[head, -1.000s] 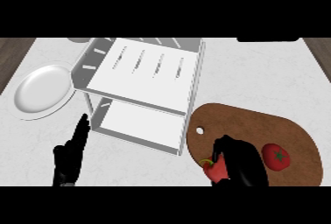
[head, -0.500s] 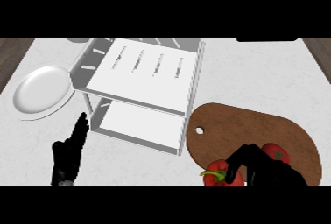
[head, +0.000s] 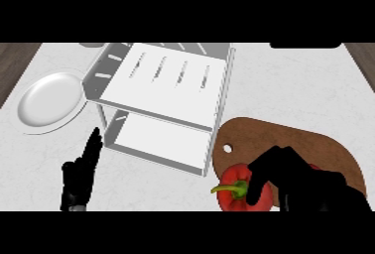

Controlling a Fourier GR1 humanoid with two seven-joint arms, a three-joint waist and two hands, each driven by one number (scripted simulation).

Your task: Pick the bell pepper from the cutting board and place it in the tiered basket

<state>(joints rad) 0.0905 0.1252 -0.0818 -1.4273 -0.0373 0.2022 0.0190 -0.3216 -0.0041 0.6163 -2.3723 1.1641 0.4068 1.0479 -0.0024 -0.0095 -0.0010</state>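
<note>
A red bell pepper with a green stem is held in my right hand, above the near left edge of the brown cutting board. My right hand comes in from the lower right, and its fingers curl over the pepper's right side, hiding that part. The tiered basket, white with grey wire sides, stands up and to the left of the board, its two shelves bare. My left hand rests open at the lower left, fingers straight and pointing up, holding nothing.
A white plate sits on the counter left of the basket. A small red patch, apparently a tomato, peeks out behind my right hand on the board. Dark wood shows at the far corners.
My right hand has gripped the pepper and is lifting it, so the pepper looks larger. The left hand has stayed put.
</note>
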